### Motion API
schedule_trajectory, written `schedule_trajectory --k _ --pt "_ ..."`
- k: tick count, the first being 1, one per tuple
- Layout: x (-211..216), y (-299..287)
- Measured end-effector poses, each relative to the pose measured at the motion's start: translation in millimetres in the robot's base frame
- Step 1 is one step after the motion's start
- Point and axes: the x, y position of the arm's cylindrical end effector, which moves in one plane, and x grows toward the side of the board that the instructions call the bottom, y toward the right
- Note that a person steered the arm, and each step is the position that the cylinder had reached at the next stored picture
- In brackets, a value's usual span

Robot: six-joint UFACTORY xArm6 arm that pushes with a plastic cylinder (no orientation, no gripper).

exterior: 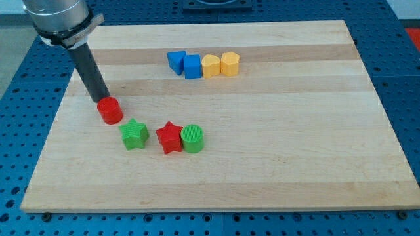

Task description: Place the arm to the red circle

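The red circle [110,110] lies on the wooden board [275,131] at the view's left. My tip [101,99] stands right at its upper left edge, touching or almost touching it. The dark rod rises from there up to the view's top left corner.
A green star [134,134], a red star [170,137] and a green circle [193,139] lie in a row below and right of the red circle. Near the view's top, a blue block [176,61], a blue cube [192,66], and two yellow blocks [210,65] [230,63] form a row.
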Motion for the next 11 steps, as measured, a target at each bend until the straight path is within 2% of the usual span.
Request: schedule_trajectory --k 3,5,6,7,8,9,10,11 --pt "107 0" --pt "111 0" --pt "110 0" --pt "90 -11" --pt "42 -37" --pt "32 -39" --pt "-5 -44" --pt "-1 -5"
